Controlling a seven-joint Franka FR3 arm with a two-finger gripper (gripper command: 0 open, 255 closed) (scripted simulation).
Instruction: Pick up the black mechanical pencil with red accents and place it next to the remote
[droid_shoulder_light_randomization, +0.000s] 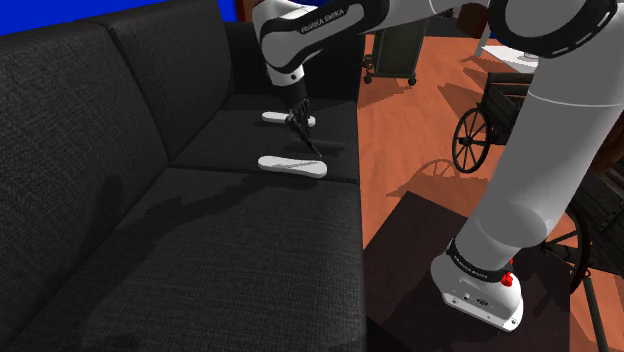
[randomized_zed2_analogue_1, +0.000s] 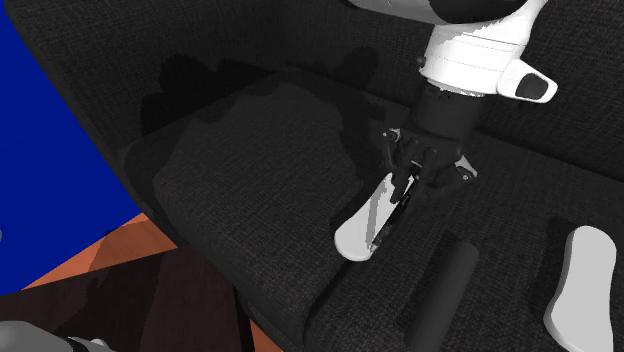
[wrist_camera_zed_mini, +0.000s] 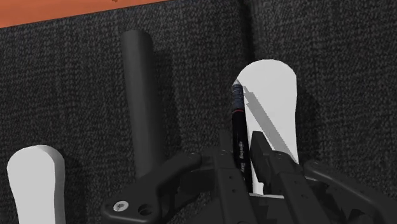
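And here we are over the dark sofa seat: the end effector has its two black fingers drawn in close, with the pencil clasped between them and little gap to spare. The pencil is a slim black stick with a ribbed grey band near its far end; any red on it I can't make out. It pokes forward out of the grip along the edge of a white oblong lying flat on the cushion. The shadow it casts on that white face sits a little off to one side, so I'd call it lifted rather than resting. In the second exterior view it hangs slanted from the fingers, the low end down by the oblong's rim. It's gripped near its upper end, which I take to be why it droops like that. Just beside lies a dark cylinder, parallel to the oblong, and beyond it a second white oblong. Both are drawn plain, so which one is the remote can't be told. The pick looks done, and what's left is the carry and a gentle set-down alongside the remote, not on top of it
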